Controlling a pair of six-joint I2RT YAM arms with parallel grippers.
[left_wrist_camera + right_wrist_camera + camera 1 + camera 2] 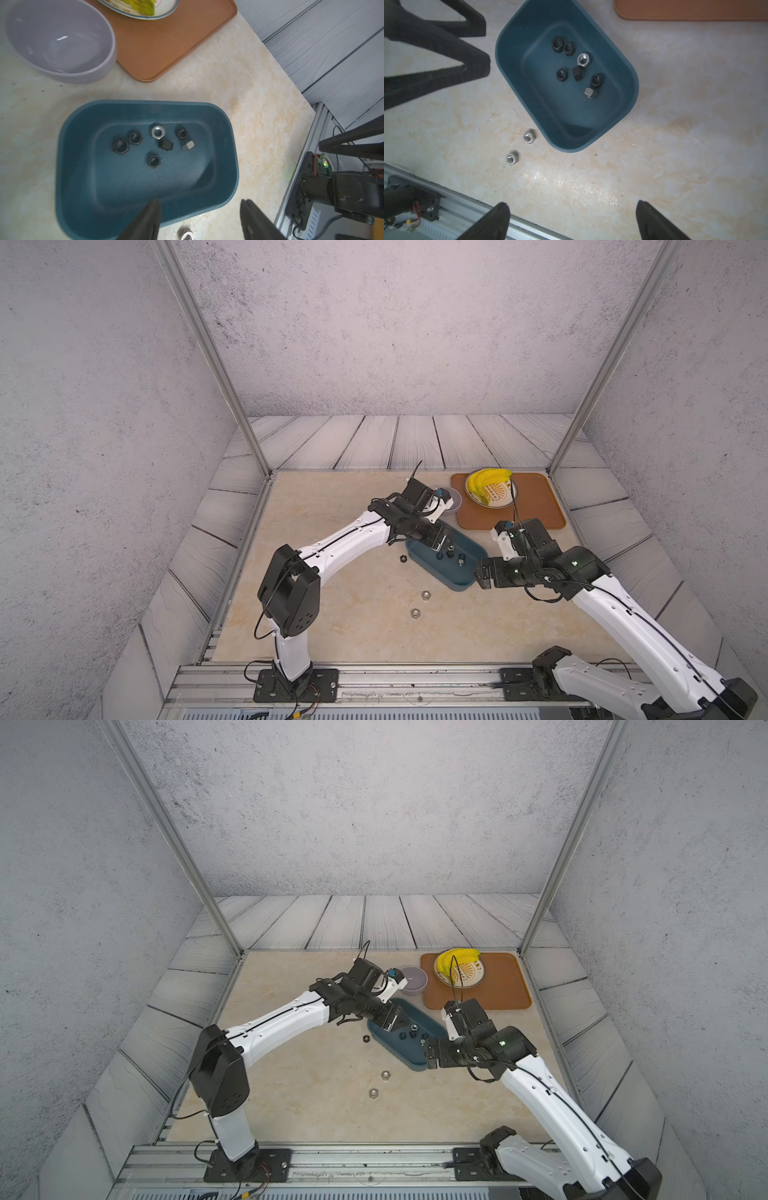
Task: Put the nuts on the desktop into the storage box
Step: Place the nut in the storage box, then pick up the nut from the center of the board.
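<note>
**Drop-off over the box: clear the wall, then go for the loose nuts**

Three nuts lie on the beige surface (332, 635): two silvery nuts (529, 136) near the teal storage box (145, 187) and one black nut (402, 558) just beside its wall.

The left arm (345, 537) stretches forward, its wrist dipped over one end of the box. The right arm (623, 614) is folded at the elbow, its tip well above the table by the opposite end.

The left end effector (199, 201) is spread and holds nothing. The right end effector (572, 202) is spread wide and empty too.

Seven nuts (153, 161) lie inside the box.

This looks like a release. The left arm is already well above the rim and can swing across. It should then drop straight down on the black nut, with its fingers across the flats and clear of the wall.
</note>
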